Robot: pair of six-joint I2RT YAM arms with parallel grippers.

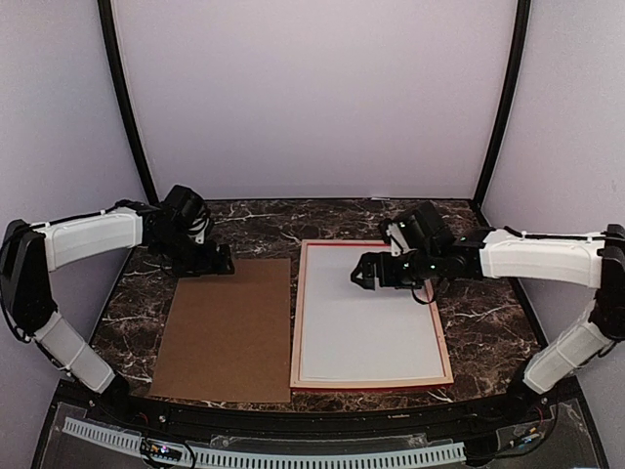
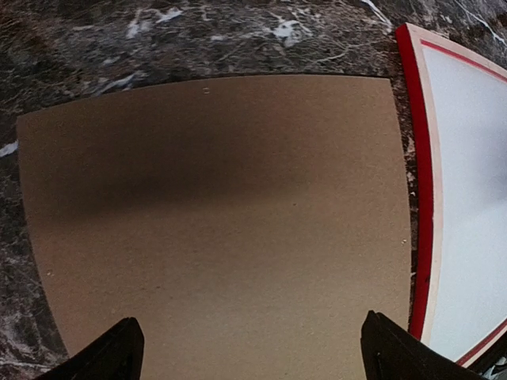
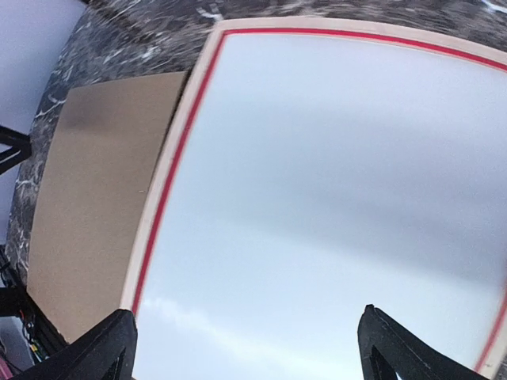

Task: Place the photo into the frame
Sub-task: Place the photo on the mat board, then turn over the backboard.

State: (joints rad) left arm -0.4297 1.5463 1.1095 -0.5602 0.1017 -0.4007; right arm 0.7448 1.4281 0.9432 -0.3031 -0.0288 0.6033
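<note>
Squarely right of the table's (image 1: 469, 322) middle lies the frame (image 1: 298, 322), flat, its pale wood side up. Its long axis runs from the near edge of the table toward the back wall, and a red strip shows along its near side. A white sheet (image 1: 366, 332) fills the inside of it. Whether that is the photo's plain back I cannot tell, since no printed side shows in any view. Just beside the frame on the left lies a brown cardboard board (image 1: 229, 327), its long axis parallel to the frame's.

Only the top view shows both arms and the whole layout. The left wrist view adds the red outer edge of the frame next to the board's right side. The right wrist view adds a thin red line running just inside the pale rim.

The left pincer (image 1: 223, 260) hangs at the board's far edge, its fingers (image 2: 111, 356) spread wide with nothing between them. The right pincer (image 1: 363, 276) hovers over the far part of the white sheet, its fingers (image 3: 103, 348) equally wide and holding nothing.
</note>
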